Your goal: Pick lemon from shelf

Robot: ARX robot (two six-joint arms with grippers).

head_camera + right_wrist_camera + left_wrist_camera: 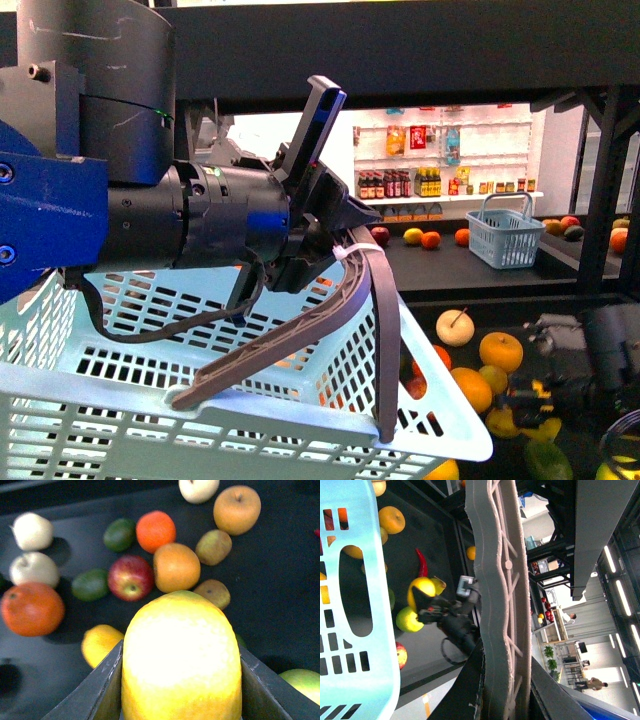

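Squarely, lemon (180, 655) gripped in the closed right pincer (181, 680), low right over the black shelf (285, 585) tier, loose fruit (176, 567) beyond, left pincer (335, 245) closed on a basket handle (300, 340), near left.

Shop set-up: far white shelves (440, 125) lined with bottles (385, 185), plastic baskets (505, 235), loose fruit (500, 350) on a black rack (600, 200). Left wrist view — big hall, strip lights (620, 591), people (594, 683) standing about.
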